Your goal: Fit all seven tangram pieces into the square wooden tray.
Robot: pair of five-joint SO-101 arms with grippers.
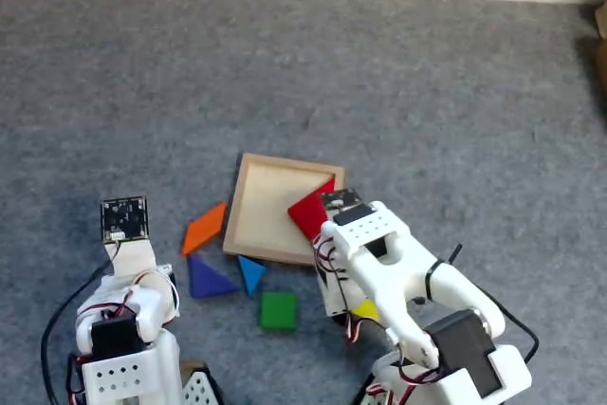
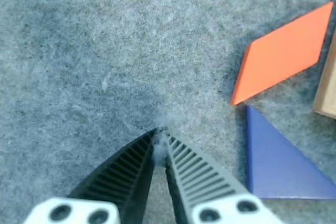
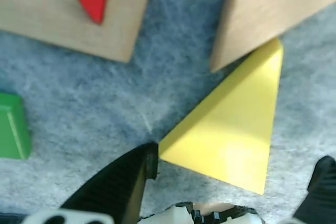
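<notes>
The square wooden tray (image 1: 266, 211) lies mid-table with a red triangle (image 1: 313, 211) in its right part. Left of it lie an orange parallelogram (image 1: 205, 228) and a dark blue triangle (image 1: 209, 277); in front lie a small light blue triangle (image 1: 251, 272) and a green square (image 1: 279, 310). My right gripper (image 3: 236, 177) is open low over a yellow triangle (image 3: 231, 135), one finger on each side. A plain wooden piece (image 3: 273, 9) touches the yellow one. My left gripper (image 2: 160, 135) is shut on nothing, tips on the carpet left of the orange parallelogram (image 2: 283, 51) and blue triangle (image 2: 278, 161).
Grey carpet covers the whole table. The right arm (image 1: 398, 272) hangs over the tray's near right corner and hides most of the yellow triangle from above. The left arm (image 1: 128, 301) stands at the near left. Open carpet stretches behind and beside the tray.
</notes>
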